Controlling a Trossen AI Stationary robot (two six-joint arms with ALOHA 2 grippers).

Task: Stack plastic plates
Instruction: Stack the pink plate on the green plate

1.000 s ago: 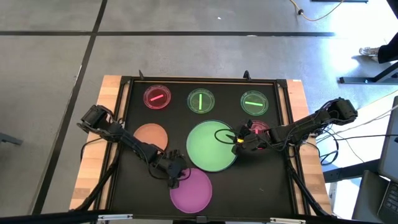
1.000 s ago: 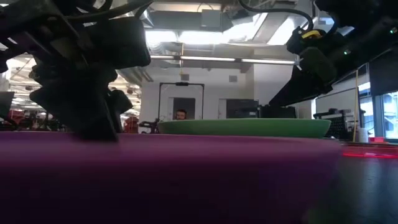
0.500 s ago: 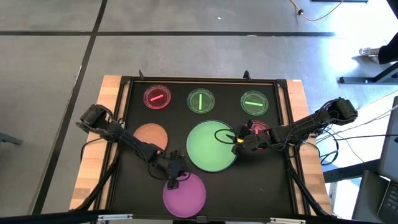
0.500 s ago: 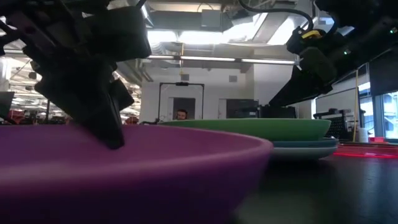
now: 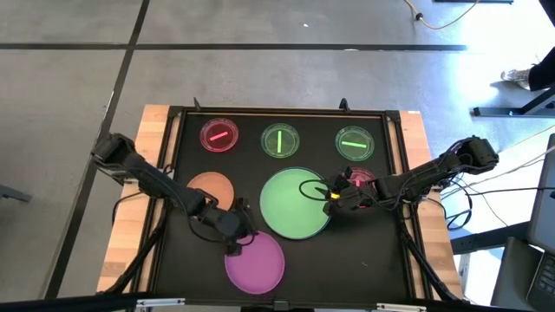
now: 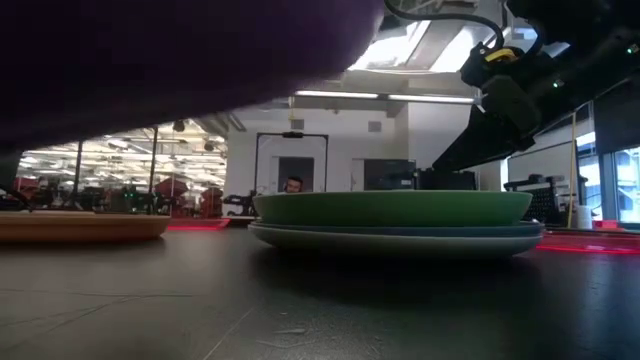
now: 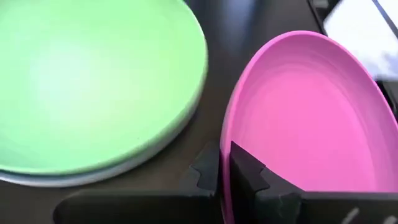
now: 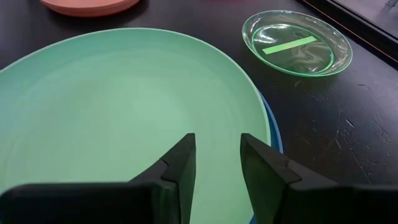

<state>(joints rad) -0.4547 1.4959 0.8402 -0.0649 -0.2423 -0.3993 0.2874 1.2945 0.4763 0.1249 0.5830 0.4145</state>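
A magenta plate [image 5: 254, 263] sits near the table's near edge, and my left gripper [image 5: 232, 243] is shut on its left rim. In the low view only the plate's dark underside [image 6: 180, 50] shows, high overhead. A large green plate [image 5: 297, 204] lies in the middle on a blue plate [image 8: 274, 138]. My right gripper [image 8: 216, 146] hovers open over the green plate's right part [image 5: 325, 192]. An orange plate [image 5: 211, 189] lies flat to the left of the stack. My left gripper pinches the magenta plate's rim [image 7: 227, 163] between its two fingers, one finger [image 7: 250, 174] on the inner side and the other [image 7: 205, 175] on the outer side. The plate is lifted clear of the table and tilted.
Along the far side stand a red dish [image 5: 219, 135] and two green dishes [image 5: 280, 139] [image 5: 354, 143]. Another red dish [image 5: 362, 180] is partly under the right arm. A raised black frame [image 5: 286, 111] rims the table. People and furniture show in the room beyond.
My left gripper, shut on the magenta plate, has moved toward the table's left edge and up. The plate first slid left along the table, then rose clear, climbing out of the low view's middle to its top. The right arm has kept still.
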